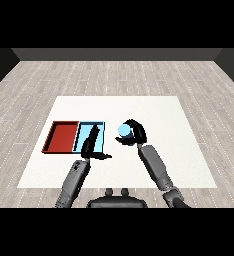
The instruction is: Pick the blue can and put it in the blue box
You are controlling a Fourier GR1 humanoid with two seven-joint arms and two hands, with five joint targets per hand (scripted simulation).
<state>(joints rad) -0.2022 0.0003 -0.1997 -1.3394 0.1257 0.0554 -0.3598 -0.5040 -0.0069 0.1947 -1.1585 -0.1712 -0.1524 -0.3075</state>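
Light blue can (124,130); red tray (62,136); light blue tray (84,136); white table (164,115); black hands.

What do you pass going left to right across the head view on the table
red tray → light blue tray, with the left hand over it → blue can, the right hand curled round it.

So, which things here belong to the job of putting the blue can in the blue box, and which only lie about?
Belong to the job:
- blue can, held in the right hand
- light blue tray

Lying about:
- red tray
- left hand, holding nothing, stretched over the light blue tray
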